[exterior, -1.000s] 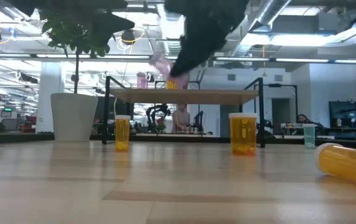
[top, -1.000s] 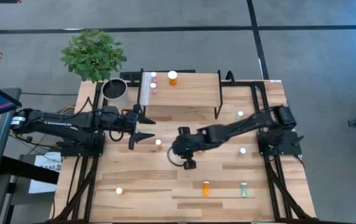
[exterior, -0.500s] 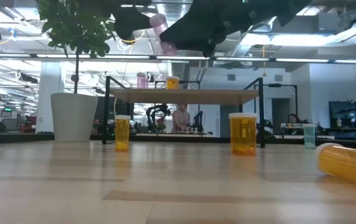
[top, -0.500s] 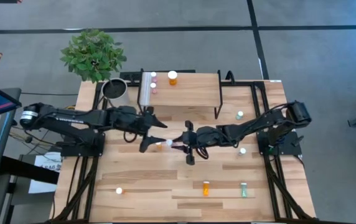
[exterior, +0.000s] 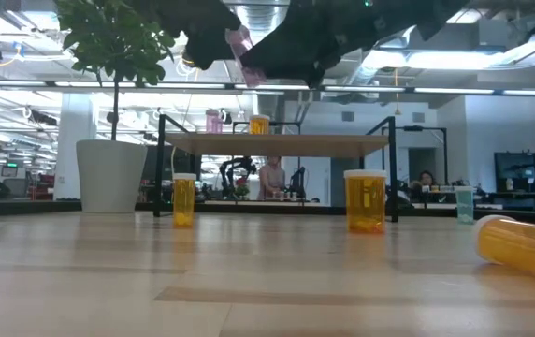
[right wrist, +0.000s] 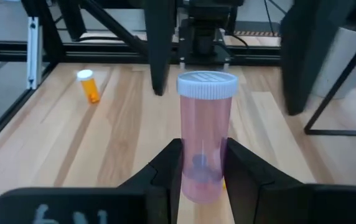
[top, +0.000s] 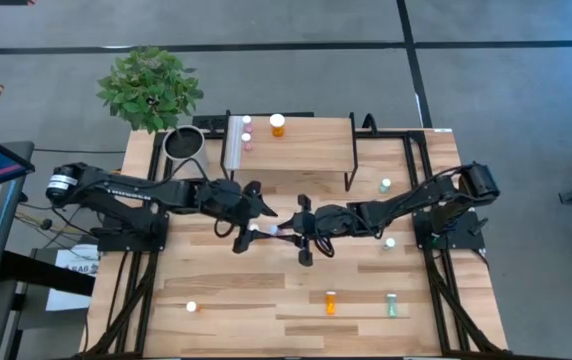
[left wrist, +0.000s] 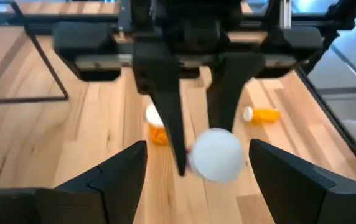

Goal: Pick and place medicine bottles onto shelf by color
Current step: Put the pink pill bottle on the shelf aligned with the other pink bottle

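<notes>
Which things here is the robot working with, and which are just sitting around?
For the job:
- pink bottle, held by right gripper
- left gripper, open around its cap
- shelf

Just around:
- orange bottles
- plant
- pot

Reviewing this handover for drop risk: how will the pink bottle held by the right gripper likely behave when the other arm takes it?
The pink bottle looks like smooth, rigid plastic, so probably stiff but somewhat slippery. It looks nearly empty, so probably light. The right gripper pinches only its lower body while the open left gripper faces the white cap; being round, it might pivot or roll if dropped.
</notes>
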Controlling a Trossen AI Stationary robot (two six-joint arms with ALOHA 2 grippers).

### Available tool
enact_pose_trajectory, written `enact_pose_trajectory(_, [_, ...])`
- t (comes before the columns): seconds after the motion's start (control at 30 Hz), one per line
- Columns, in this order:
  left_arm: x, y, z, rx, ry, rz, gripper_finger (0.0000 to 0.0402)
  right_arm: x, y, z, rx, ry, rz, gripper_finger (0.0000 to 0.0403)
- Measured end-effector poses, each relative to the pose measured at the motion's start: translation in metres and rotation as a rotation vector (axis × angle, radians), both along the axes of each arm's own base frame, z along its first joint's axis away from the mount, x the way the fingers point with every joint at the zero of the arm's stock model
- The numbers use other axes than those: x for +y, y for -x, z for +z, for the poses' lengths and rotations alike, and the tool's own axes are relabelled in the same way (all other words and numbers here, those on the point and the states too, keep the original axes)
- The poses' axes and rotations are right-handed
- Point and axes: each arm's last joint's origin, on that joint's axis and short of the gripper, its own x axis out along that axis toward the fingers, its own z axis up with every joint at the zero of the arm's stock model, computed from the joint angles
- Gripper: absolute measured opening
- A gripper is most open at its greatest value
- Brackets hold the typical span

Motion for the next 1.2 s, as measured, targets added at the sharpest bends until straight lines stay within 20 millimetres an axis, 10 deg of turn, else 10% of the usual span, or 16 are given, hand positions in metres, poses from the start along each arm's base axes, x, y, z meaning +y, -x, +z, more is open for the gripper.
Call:
enact_pose_trajectory(0.97, [0.0003,-0.0004,-0.0016,0.004,-0.037,0.002,0.0101,-0.002,-0.0007,0.0009,-0.012,-0.028,-0.021,0.0116])
enact_pose_trajectory(1.2, [0.0008,0.0,-0.0022,0.009,-0.043,0.012,0.0108,-0.002,-0.0013,0.0025,-0.026,-0.056,-0.03,0.0186])
